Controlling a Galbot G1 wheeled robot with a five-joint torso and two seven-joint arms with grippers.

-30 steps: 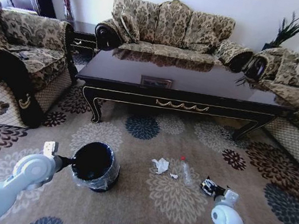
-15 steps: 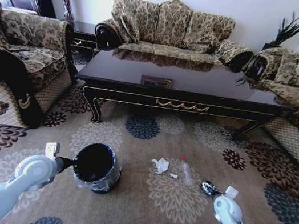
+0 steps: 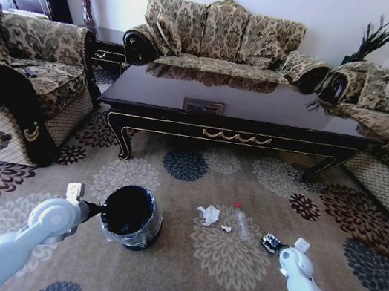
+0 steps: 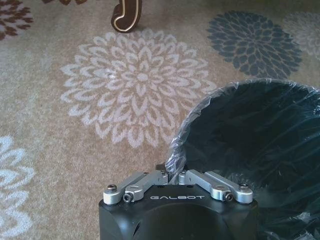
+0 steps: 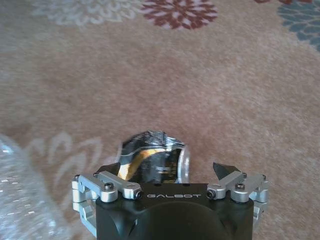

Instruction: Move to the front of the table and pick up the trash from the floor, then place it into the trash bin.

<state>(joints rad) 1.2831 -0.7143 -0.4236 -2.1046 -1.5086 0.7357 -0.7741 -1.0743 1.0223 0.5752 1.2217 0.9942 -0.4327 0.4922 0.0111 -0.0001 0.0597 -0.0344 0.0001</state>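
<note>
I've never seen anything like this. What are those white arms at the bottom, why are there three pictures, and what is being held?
The white arms belong to a wheeled robot. The wide picture comes from a camera on its head; the other two come from cameras on its wrists. Its left gripper is shut on the plastic-lined rim of the trash bin. Its right gripper is open around a small dark crumpled object lying on the floor. Crumpled white paper and a clear piece with red lie nearby, in front of the table.
</note>
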